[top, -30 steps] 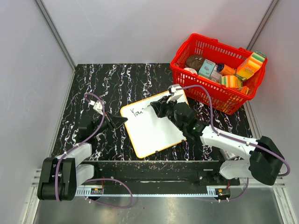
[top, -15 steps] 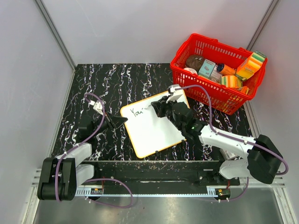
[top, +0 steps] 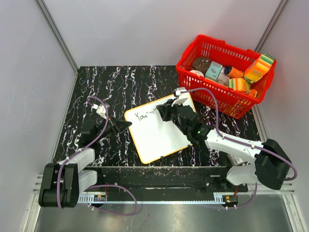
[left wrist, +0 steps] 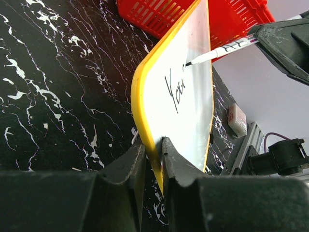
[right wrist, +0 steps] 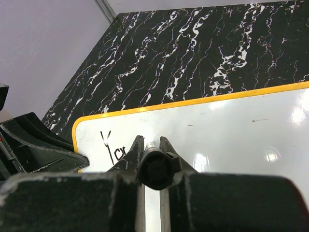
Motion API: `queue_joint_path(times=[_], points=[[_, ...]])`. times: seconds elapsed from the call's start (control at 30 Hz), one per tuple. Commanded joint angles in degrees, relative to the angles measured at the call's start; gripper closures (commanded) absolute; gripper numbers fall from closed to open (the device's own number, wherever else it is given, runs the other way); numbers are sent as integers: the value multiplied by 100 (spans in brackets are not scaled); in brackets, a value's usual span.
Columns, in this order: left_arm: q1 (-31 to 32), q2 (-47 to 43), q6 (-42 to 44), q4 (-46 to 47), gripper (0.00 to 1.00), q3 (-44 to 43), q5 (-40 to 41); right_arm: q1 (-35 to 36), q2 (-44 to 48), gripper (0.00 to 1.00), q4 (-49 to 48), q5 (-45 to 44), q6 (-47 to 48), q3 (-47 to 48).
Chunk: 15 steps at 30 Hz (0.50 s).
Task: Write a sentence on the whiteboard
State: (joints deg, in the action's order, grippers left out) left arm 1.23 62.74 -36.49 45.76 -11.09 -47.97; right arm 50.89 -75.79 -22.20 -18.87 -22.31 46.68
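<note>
Jaws of the right gripper [right wrist: 152, 145] clamp a marker [left wrist: 227, 48] whose tip touches the whiteboard [top: 159, 135] beside its written letters [left wrist: 175, 89], while the left gripper [left wrist: 153, 145] pinches the whiteboard's left rim, a red basket [top: 212, 98] behind the whiteboard.

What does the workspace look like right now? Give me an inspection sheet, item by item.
Surface: black, white-veined table.
Job's things: whiteboard held tilted above the table, "You" written near its left corner; marker tip at the board, just past that word.
Clutter: red basket at far right, holding sponges and small packages.
Pincers: left pincer shut on the whiteboard's left edge; right pincer shut on the marker.
Cables: purple cables loop along both arms, none across the board.
Surroundings: grey walls on three sides; nothing else seen.
</note>
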Motion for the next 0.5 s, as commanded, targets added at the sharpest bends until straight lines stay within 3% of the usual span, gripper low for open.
queue_joint_path(times=[0.0,0.47], points=[[26,10,371,197,100,63,-90,-36,-15,100,-66,-126,104,61],[26,-16,388,188,100,72,-82,-36,161,100,22,-3,42,-194]])
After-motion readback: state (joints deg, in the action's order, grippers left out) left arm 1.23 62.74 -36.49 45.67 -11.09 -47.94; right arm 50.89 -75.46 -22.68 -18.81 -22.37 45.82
